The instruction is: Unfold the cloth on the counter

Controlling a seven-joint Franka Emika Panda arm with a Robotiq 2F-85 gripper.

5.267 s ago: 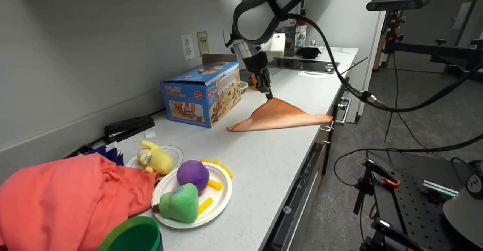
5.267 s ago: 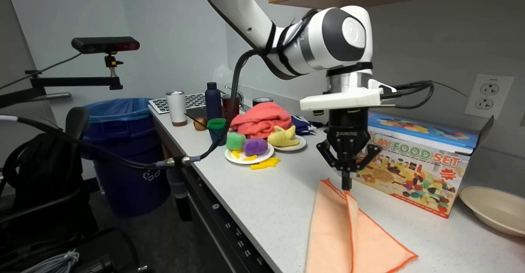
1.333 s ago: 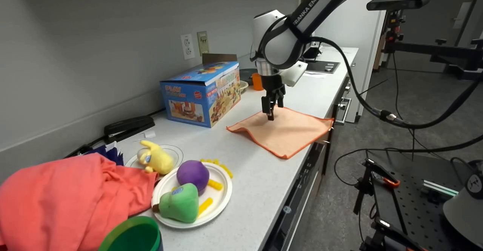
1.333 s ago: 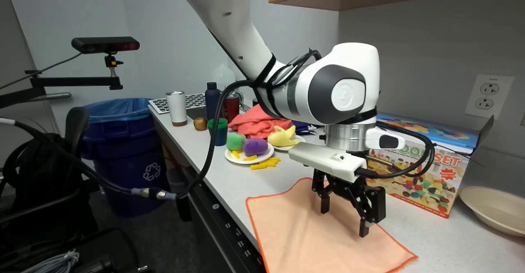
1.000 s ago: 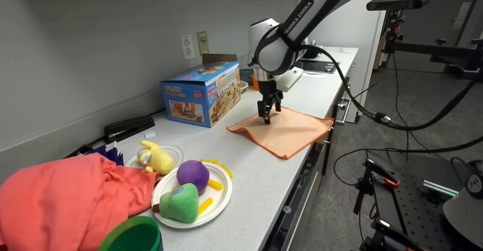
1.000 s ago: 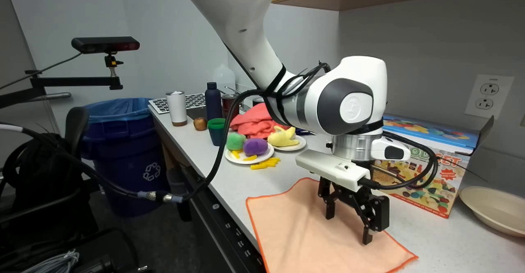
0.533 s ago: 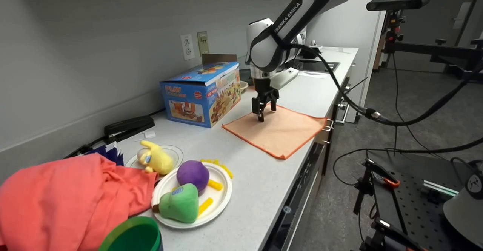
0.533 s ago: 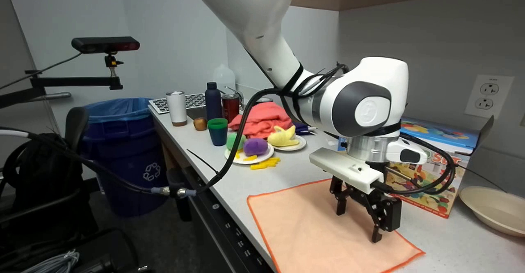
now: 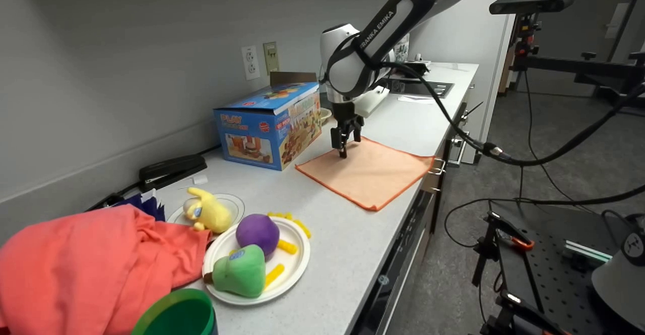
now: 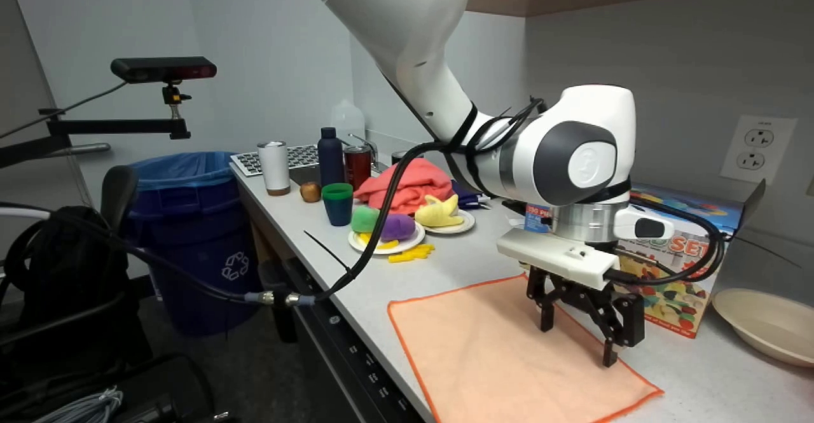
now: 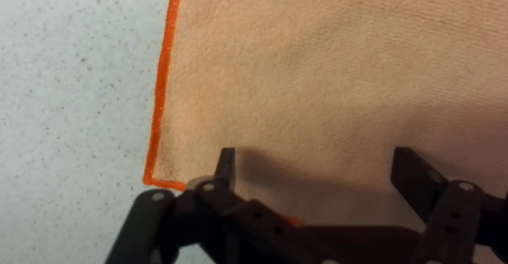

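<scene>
Black and spread wide, the gripper [image 10: 578, 346] stands over peach cloth [image 10: 483, 353], contact unclear.

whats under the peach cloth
Pale counter shows beside the cloth, which lies nearly flat with no clear bulge. The patch beneath is covered, so anything thin there can't be seen.

A peach cloth [image 9: 370, 179], bordered by a bright orange hem [image 11: 160, 85], is laid open on the pale, speckled counter [image 9: 332, 244], spread almost flat and faintly creased. One corner is placed at the counter's edge; in the wrist view, a greyish patch is seen just inside a corner.
</scene>
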